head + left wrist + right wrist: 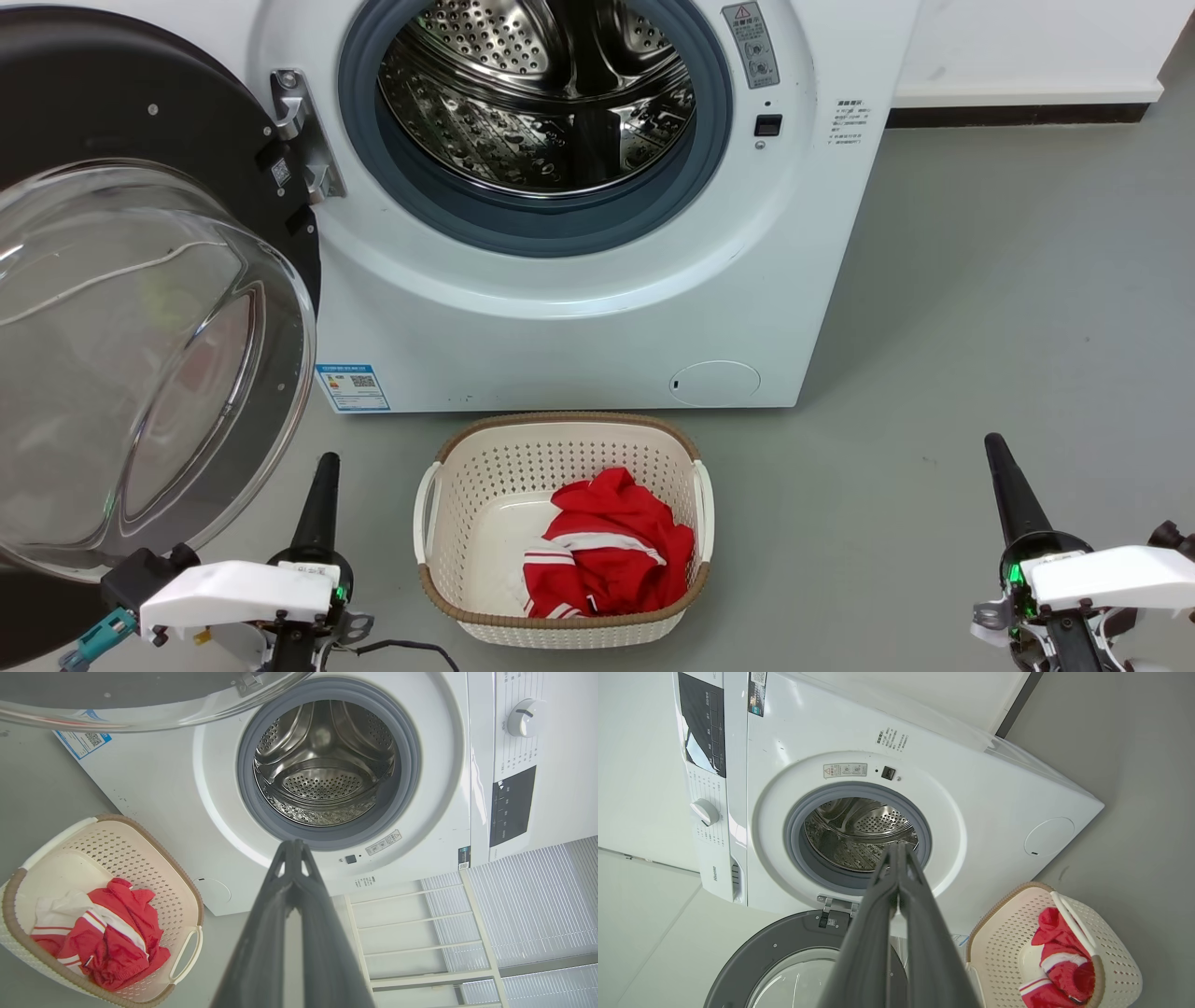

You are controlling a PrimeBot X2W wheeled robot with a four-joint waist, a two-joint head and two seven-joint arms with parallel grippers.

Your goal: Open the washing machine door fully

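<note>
Left of the washer [579, 327], the door [140, 280] stood wide.
Left claw [327, 467] and right claw [997, 453] sat closed, empty; perhaps one nudge was due.

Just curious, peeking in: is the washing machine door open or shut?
Open. The washing machine door hangs swung out on its hinge, leaving the steel drum exposed.

White washing machine [579, 327], its door [93, 103] glossy black around clear glass — the gasket [532, 224] blue-grey, the drum [523, 140] silver, dotted with holes. A cream, brown-rimmed basket [467, 485] holds red cloth [607, 551] striped white, on grey floor [980, 327].
</note>
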